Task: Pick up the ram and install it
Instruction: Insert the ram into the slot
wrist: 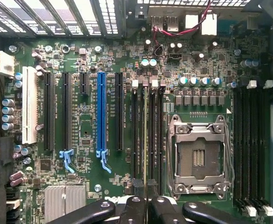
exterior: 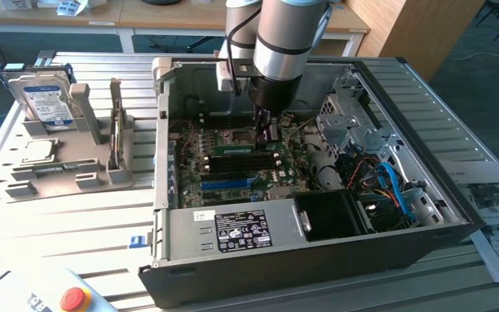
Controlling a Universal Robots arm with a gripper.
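Hand (wrist: 145,205) clamped on the ram (wrist: 145,140) | ram edge-on over memory slots (wrist: 156,135), beside CPU socket (wrist: 199,158) | treat it as light, stiff, probably brittle; you hold bare board edges, never chips or contacts.

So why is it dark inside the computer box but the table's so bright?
Exterior view: daylight glares off the ribbed silver metal table, while the walls of the black computer case shade its inside; wrist view: the green motherboard looks evenly lit, the silver processor socket frame glinting.
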